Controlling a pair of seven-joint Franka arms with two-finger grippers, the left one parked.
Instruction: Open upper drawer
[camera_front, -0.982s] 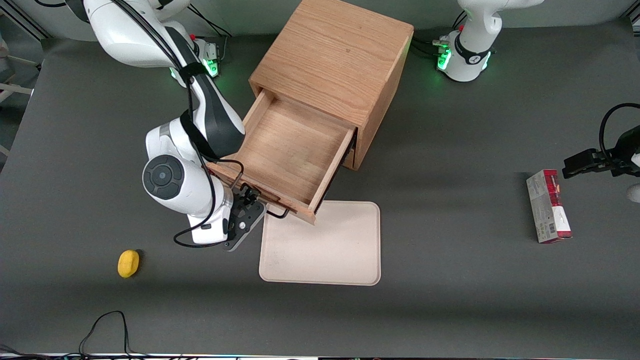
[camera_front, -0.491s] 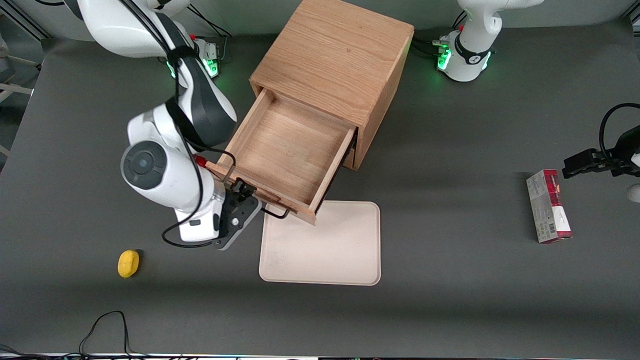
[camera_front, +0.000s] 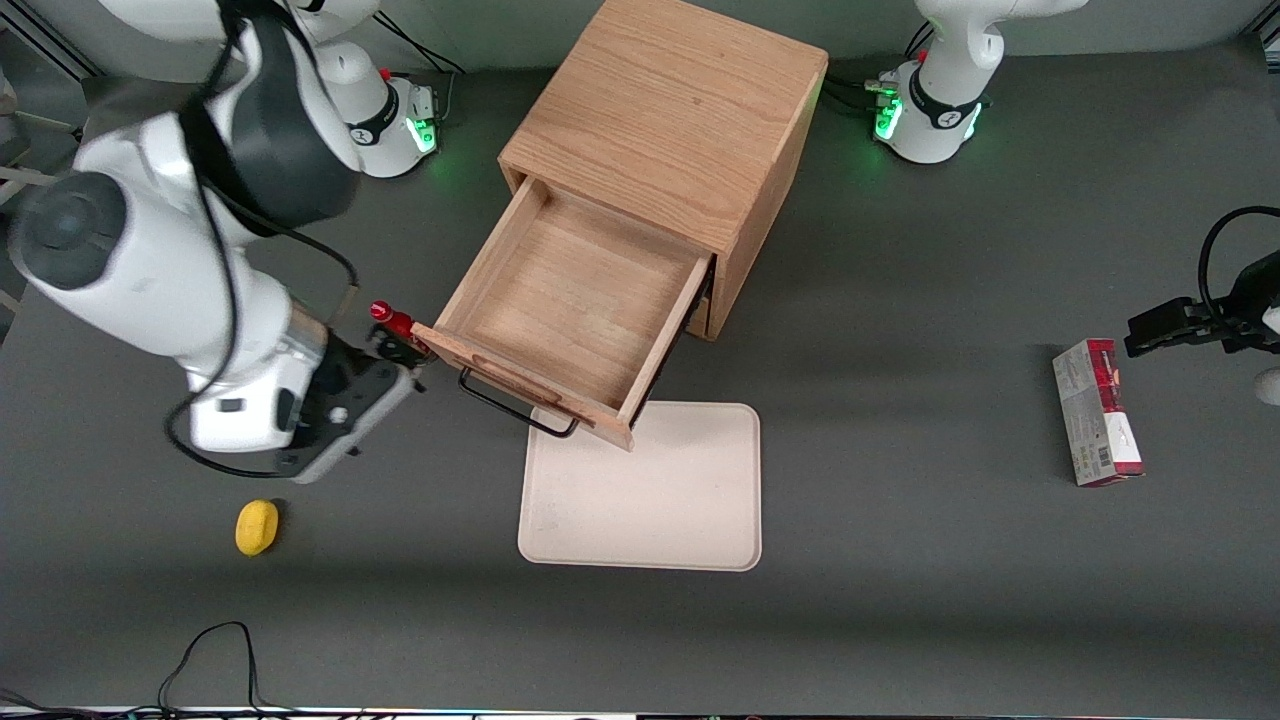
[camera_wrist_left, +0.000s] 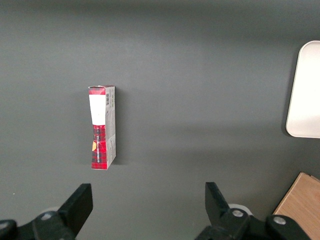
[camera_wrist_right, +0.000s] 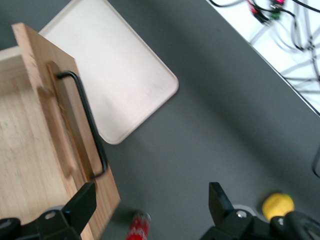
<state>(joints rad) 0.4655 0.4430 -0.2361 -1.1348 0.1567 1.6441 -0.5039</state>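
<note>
The upper drawer (camera_front: 575, 300) of the light oak cabinet (camera_front: 665, 120) stands pulled far out, its shallow wood tray bare. Its thin black wire handle (camera_front: 515, 405) is free; it also shows in the right wrist view (camera_wrist_right: 85, 117) on the drawer front (camera_wrist_right: 60, 125). My right gripper (camera_front: 385, 360) hangs open and empty above the table, beside the drawer's front corner toward the working arm's end. Its fingers (camera_wrist_right: 82, 202) stand wide apart in the wrist view.
A cream tray (camera_front: 650, 490) lies in front of the drawer, partly under it. A small red bottle (camera_front: 392, 320) lies by the drawer's corner, under the gripper. A yellow lemon (camera_front: 256, 526) lies nearer the front camera. A red-and-white box (camera_front: 1095, 410) lies toward the parked arm's end.
My gripper has let go of the handle, opened, and swung up and away toward the working arm's end. The drawer stays pulled out. The red bottle has come into view.
</note>
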